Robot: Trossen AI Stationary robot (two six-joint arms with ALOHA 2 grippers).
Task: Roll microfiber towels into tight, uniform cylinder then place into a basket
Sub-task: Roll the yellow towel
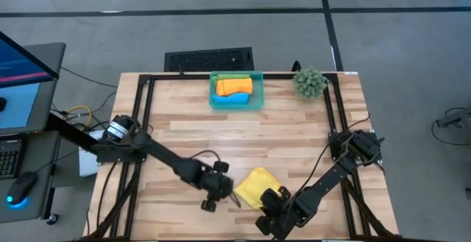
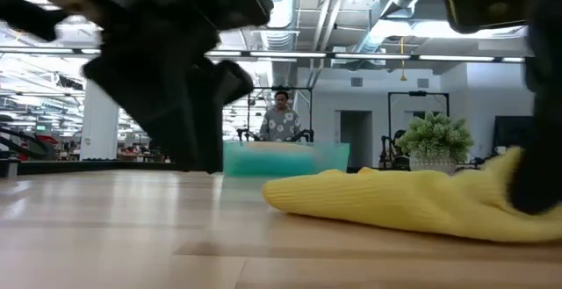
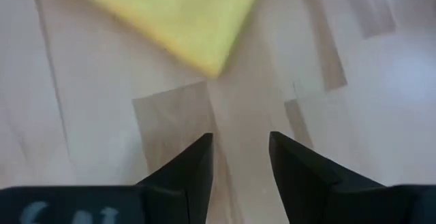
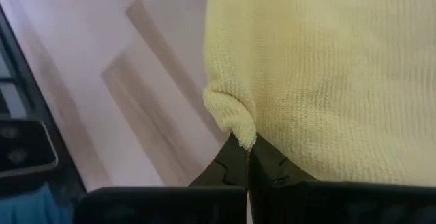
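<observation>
Three rolled towels, green (image 1: 229,76), orange (image 1: 234,87) and blue (image 1: 237,98), already sit in the basket (image 1: 258,89) at the surface's far edge. The yellow towel (image 1: 255,186) lies unrolled near the front edge, so it is left to do. The right gripper (image 4: 246,157) has its jaws pinching the yellow towel's edge, the left gripper (image 3: 240,157) waits beside it with jaws spread and empty, and no writing is readable.

In my overhead view my right gripper (image 1: 274,211) sits over one edge of the crumpled yellow microfiber towel (image 1: 254,185), hiding that part. In the translucent teal plastic basket (image 1: 257,87) I make out orange, blue and green cloth — too small to count rolls. At table level my arms are dark blurs, and the person (image 2: 281,119) behind is indistinct.
</observation>
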